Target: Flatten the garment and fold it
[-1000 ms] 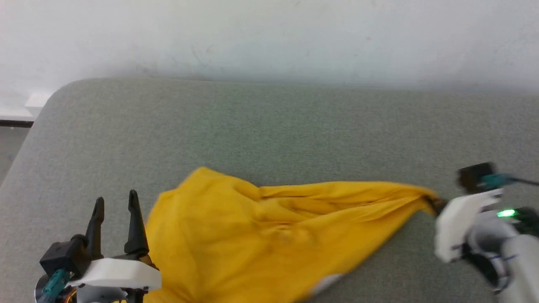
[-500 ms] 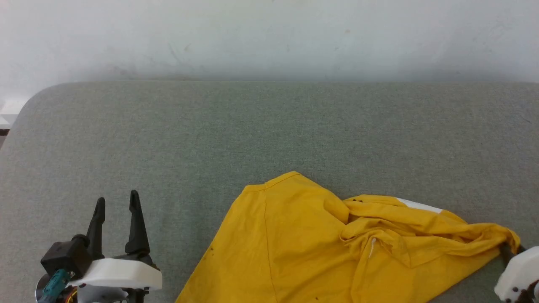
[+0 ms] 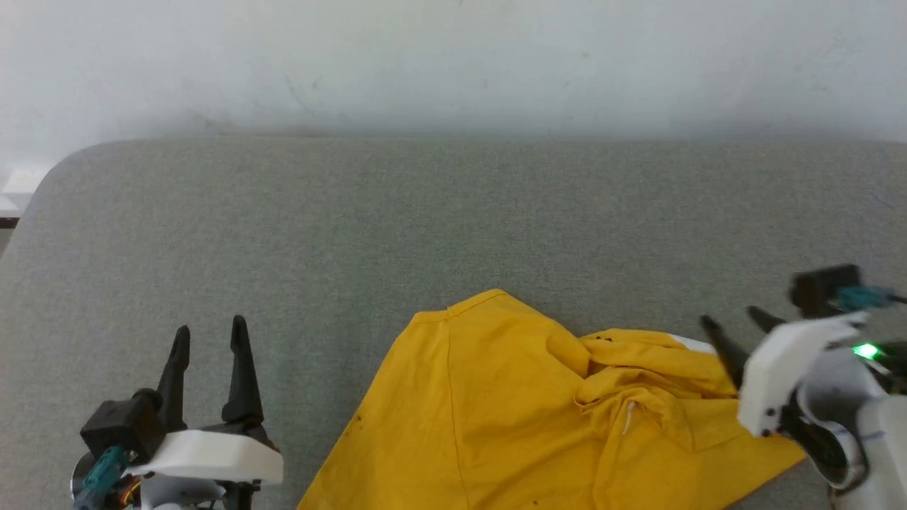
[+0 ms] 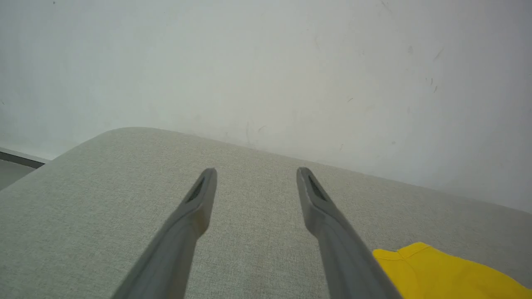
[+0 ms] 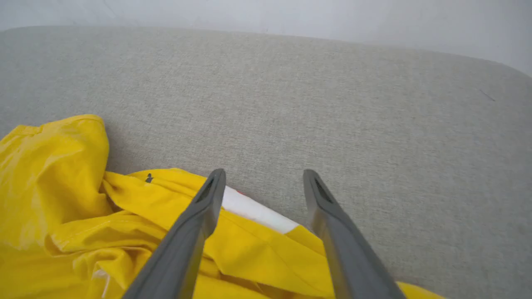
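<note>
The bright yellow t-shirt (image 3: pixel 496 411) lies crumpled on the grey cushion, running off the bottom of the head view. Its right half is bunched into folds, with a white strip of print (image 5: pixel 253 211) showing at the far edge. My right gripper (image 3: pixel 733 320) hovers open over the shirt's right end, holding nothing; the wrist view shows its fingers (image 5: pixel 199 216) spread above the folds. My left gripper (image 3: pixel 209 333) stands open at the lower left, well clear of the shirt; a yellow corner (image 4: pixel 436 270) peeks in at its wrist view's lower right.
The grey upholstered cushion (image 3: pixel 425 227) spans the view, with a rounded corner at the far left and a pale wall (image 3: pixel 453 64) right behind its back edge. Bare fabric stretches behind and left of the shirt.
My right gripper has let go of the shirt's right end, opened and risen above it; the released end has slumped flat. My left gripper edged slightly right.
</note>
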Available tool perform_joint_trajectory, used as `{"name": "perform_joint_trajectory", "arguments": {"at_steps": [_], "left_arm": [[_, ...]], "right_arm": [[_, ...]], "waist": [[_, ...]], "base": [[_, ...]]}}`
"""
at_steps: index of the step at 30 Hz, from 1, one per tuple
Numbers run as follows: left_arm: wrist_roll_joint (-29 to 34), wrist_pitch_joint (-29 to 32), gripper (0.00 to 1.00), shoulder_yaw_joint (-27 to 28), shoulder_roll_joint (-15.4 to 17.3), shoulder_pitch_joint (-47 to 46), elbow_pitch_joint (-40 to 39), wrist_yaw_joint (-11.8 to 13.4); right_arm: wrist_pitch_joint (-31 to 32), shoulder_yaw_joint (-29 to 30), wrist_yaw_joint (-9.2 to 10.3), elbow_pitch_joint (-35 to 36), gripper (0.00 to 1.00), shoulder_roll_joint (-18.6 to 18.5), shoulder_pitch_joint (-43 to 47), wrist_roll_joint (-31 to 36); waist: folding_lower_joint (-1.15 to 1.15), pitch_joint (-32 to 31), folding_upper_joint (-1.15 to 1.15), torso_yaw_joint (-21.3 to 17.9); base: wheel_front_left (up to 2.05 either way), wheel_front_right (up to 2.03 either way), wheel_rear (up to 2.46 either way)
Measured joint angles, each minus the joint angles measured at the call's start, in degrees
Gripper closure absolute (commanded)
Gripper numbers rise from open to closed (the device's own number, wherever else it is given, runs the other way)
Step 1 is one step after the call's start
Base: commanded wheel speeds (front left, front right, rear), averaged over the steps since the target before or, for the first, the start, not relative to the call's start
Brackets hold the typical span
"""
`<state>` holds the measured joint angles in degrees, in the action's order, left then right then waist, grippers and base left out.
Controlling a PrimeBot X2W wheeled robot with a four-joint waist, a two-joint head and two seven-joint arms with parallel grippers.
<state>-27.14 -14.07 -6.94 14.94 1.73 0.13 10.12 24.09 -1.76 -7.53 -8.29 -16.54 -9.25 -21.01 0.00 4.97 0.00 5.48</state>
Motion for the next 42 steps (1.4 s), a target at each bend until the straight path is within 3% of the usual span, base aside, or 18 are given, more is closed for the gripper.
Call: {"name": "perform_joint_trajectory", "arguments": {"at_steps": [6, 11, 13, 14, 16, 19, 27, 32, 33, 34, 35, 36, 39, 42], "left_arm": [[0.1, 0.0, 0.00, -1.7, -0.8, -3.2, -0.2, -1.0], [0.1, -0.2, 0.00, -2.8, -2.2, -5.3, 1.2, -2.1], [0.1, -0.2, 0.00, -2.9, -2.5, -5.6, 1.8, -2.5], [0.1, -0.2, 0.00, -2.9, -2.7, -5.6, 2.1, -2.6], [0.1, -0.5, 0.00, -2.6, -2.8, -5.5, 2.7, -2.6], [0.1, -0.6, 0.00, -2.1, -2.9, -5.5, 3.4, -3.0], [0.6, -0.6, 0.00, -1.3, -2.8, -5.5, 3.7, -3.6], [1.1, -0.7, 0.00, -0.8, -2.7, -5.5, 3.9, -4.0], [1.1, -0.7, 0.00, -0.6, -2.7, -5.5, 4.0, -4.0], [1.1, -0.7, 0.00, -0.4, -2.6, -5.4, 4.0, -4.0], [1.1, -0.7, 0.00, -0.1, -2.6, -5.3, 4.1, -4.0], [1.1, -0.7, 0.00, 0.0, -2.5, -5.3, 4.1, -4.0], [1.1, -0.7, 0.00, 0.3, -2.4, -5.1, 4.2, -4.0], [1.1, -0.7, 0.00, 0.3, -2.2, -5.0, 4.3, -4.0]], "right_arm": [[9.3, -15.5, -0.01, -5.9, 0.00, -4.2, -10.0, -4.2], [16.0, -24.2, 0.00, -14.3, 0.00, -6.5, -14.8, -9.1], [18.4, -25.7, 0.00, -15.5, 0.78, -7.6, -16.6, -11.3], [18.9, -26.0, 0.01, -15.9, 1.00, -7.9, -17.1, -12.6], [16.7, -26.5, 0.01, -15.4, 1.00, -8.9, -17.8, -13.4], [9.4, -22.9, -0.03, -15.6, 1.00, -8.6, -17.8, -14.0], [-1.8, 1.9, -0.02, -23.1, 1.00, -9.5, -12.9, -13.7], [-6.7, 13.9, -0.01, -27.0, 1.00, -5.9, -4.8, -12.9], [-7.8, 15.2, -0.02, -26.9, 0.73, -4.8, -3.7, -12.5], [-9.0, 16.4, -0.02, -26.4, 0.32, -3.5, -2.9, -12.4], [-10.4, 17.4, 0.00, -25.4, 0.32, -2.1, -2.3, -12.6], [-11.8, 18.3, 0.00, -24.1, 0.00, -0.6, -1.9, -13.2], [-16.0, 20.2, 0.00, -19.6, 0.00, 2.5, -0.5, -14.2], [-18.4, 21.3, 0.00, -15.4, 0.00, 2.7, 0.4, -13.9]], "waist": [[0.00, 2.1, 0.00, 1.8], [0.01, 3.8, 0.00, 4.0], [0.00, 4.1, 0.00, 4.9], [0.00, 4.3, 0.00, 5.3], [0.01, 4.6, 0.00, 5.6], [0.01, 4.5, 0.00, 5.3], [0.01, 3.6, 0.01, 3.1], [0.00, 3.7, 0.01, 2.3], [0.00, 3.8, 0.01, 2.1], [0.00, 3.7, 0.01, 1.8], [0.00, 3.7, 0.01, 1.5], [0.00, 3.7, 0.01, 1.2], [0.00, 3.5, 0.01, 0.2], [0.00, 3.1, 0.01, -0.5]], "base": [[0.00, 0.00, 0.00], [0.00, 0.00, 0.00], [0.00, 0.00, 0.00], [0.00, 0.00, 0.00], [0.00, 0.00, 0.00], [0.00, 0.00, 0.00], [0.00, 0.00, 0.00], [0.00, 0.00, 0.00], [0.00, 0.00, 0.00], [0.00, 0.00, 0.00], [0.00, 0.00, 0.00], [0.00, 0.00, 0.00], [0.00, 0.00, 0.00], [0.00, 0.00, 0.00]]}}
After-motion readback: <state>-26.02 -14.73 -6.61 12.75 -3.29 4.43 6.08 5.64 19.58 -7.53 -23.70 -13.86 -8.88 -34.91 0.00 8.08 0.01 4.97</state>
